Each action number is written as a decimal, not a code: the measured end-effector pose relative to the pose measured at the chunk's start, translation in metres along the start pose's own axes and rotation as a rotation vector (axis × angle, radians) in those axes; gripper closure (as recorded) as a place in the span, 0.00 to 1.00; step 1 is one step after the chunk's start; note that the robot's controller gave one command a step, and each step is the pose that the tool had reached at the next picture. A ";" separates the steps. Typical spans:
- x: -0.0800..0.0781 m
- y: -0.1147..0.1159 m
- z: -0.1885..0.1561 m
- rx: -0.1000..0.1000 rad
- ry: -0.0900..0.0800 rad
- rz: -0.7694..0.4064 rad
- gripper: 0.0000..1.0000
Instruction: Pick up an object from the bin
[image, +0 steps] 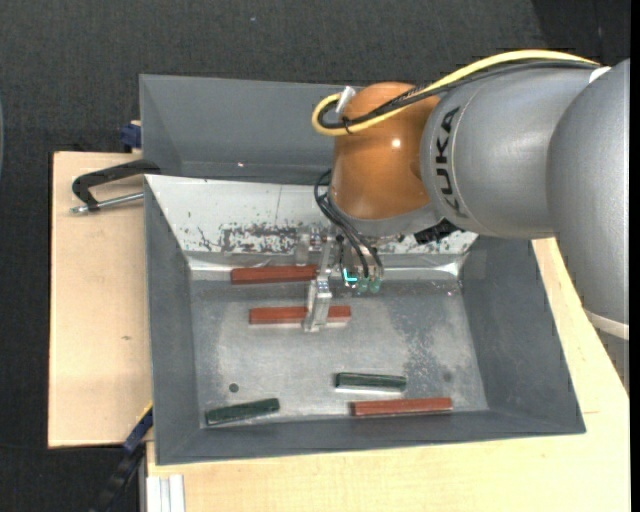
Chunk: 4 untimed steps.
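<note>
So, arm (520, 130) comes in from the right, with its orange cover (378, 150) hanging over the far half of the bin (165, 330). Jaws are down at bin centre, right at the mid red stick (280, 316). That stick lies flat on the bin floor and runs left to right. The metal tip overlaps the stick a bit right of its middle. It looks like contact, but from this angle it may sit just above. Cannot tell how far apart the jaws stand, or whether they have the stick. The stick looks level on the floor, not raised.

Far red stick (268, 274) lies just beyond, parallel, at the foot of the far wall, apart from the mid one. On the near side, green stick (370, 380) lies flat right of centre. Near red stick (400, 406) is just beside it, nearer and a little right, not touching. Left green stick (242, 409) sits in the near left corner, slightly tilted, well apart from the rest. Small dark speck (233, 389) is just beyond it.
</note>
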<state>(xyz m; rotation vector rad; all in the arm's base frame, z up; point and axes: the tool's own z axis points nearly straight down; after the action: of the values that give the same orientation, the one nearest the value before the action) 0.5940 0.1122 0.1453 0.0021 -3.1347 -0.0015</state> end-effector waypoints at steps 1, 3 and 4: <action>-0.002 0.000 -0.004 -0.001 -0.008 0.001 0.00; 0.007 0.019 0.058 0.001 -0.001 0.183 0.00; 0.006 0.054 0.074 -0.002 -0.009 0.228 1.00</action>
<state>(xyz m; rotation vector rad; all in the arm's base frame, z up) 0.5874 0.1659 0.0711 -0.3550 -3.1232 -0.0031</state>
